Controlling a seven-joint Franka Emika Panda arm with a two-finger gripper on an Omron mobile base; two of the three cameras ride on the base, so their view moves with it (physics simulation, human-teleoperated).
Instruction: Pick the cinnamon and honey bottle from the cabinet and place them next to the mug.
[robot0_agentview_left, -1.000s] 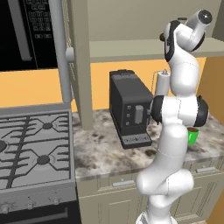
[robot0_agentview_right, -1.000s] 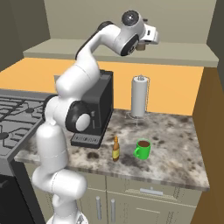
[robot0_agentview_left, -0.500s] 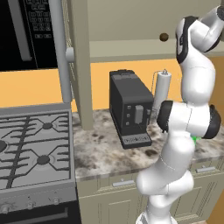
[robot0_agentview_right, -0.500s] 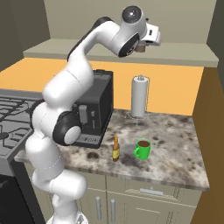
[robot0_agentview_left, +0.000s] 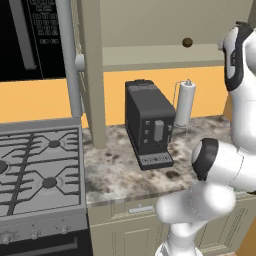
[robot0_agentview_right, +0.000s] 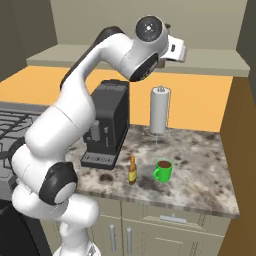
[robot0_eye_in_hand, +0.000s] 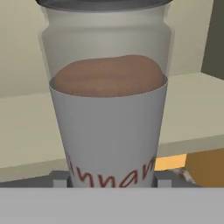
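The cinnamon (robot0_eye_in_hand: 108, 109), a greyish jar with a dark lid and brown powder inside, stands very close in the hand view. My gripper (robot0_eye_in_hand: 112, 177) is shut on it, one fingertip (robot0_eye_in_hand: 61, 177) against each side low down. In the right base view my gripper (robot0_agentview_right: 176, 50) is up at the beige cabinet (robot0_agentview_right: 75, 55) shelf. The honey bottle (robot0_agentview_right: 132, 170) stands upright on the counter, just left of the green mug (robot0_agentview_right: 162, 170).
A black coffee machine (robot0_agentview_right: 107, 122) and a paper towel roll (robot0_agentview_right: 159, 110) stand at the back of the stone counter (robot0_agentview_right: 200, 165). A small brown ball (robot0_agentview_left: 187, 42) lies on the cabinet shelf. The gas stove (robot0_agentview_left: 40, 160) is at the left.
The arm's elbow and upper links have swung outward and down. The hand has drawn back from the shelf, and the jaws have kept the same width.
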